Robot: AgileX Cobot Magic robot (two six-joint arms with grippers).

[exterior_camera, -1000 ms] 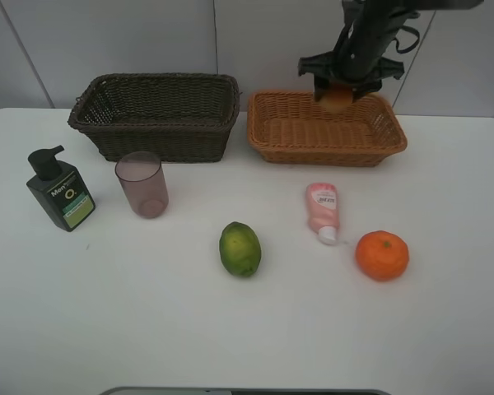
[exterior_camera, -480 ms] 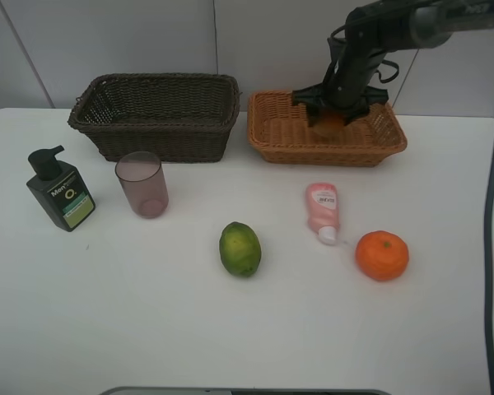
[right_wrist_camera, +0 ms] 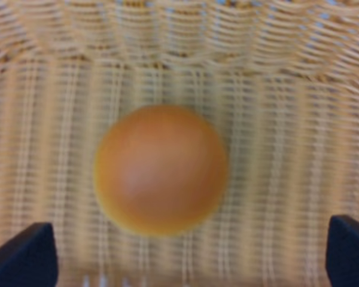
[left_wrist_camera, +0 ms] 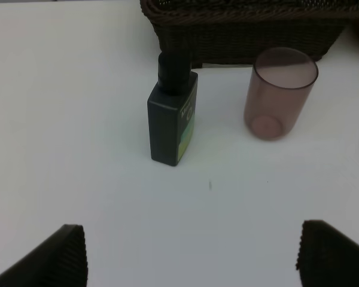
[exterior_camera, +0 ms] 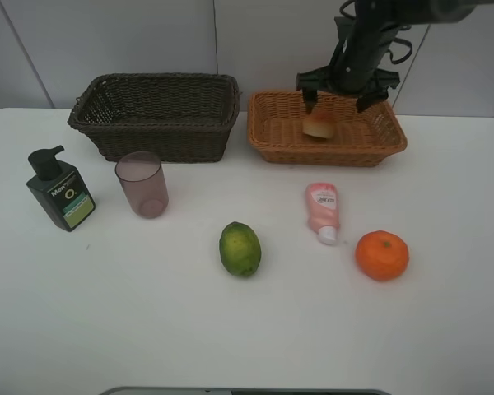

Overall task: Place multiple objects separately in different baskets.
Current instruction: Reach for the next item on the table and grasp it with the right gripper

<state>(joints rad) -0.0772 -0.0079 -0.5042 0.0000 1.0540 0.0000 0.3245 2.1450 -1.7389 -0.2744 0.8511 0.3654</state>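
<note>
- The right gripper (exterior_camera: pixel 337 96) has lifted since half a second ago, when it sat low in the light tan basket (exterior_camera: pixel 273 141) with its fingers around the peach-like fruit (exterior_camera: pixel 317 125).
- Its jaws are now spread wide and hold nothing. In the right wrist view the two fingertips stand well apart on either side of the fruit.
- The peach-like fruit lies free on the basket floor just below this gripper, clear of both fingers. It has shifted slightly from where it was held.
- The left gripper (left_wrist_camera: pixel 194 254) is also spread wide and empty, hovering over bare bench (exterior_camera: pixel 148 321).
- Ahead of the left gripper the pump bottle (left_wrist_camera: pixel 172 116) and the mauve cup (left_wrist_camera: pixel 279 92) stand upright, with the dark brown basket (left_wrist_camera: pixel 239 27) behind them.
- The lime-like fruit (exterior_camera: pixel 240 248), pink tube (exterior_camera: pixel 323 211) and orange (exterior_camera: pixel 382 255) lie on the bench well short of the right gripper, all unmoved from the earlier frames.
</note>
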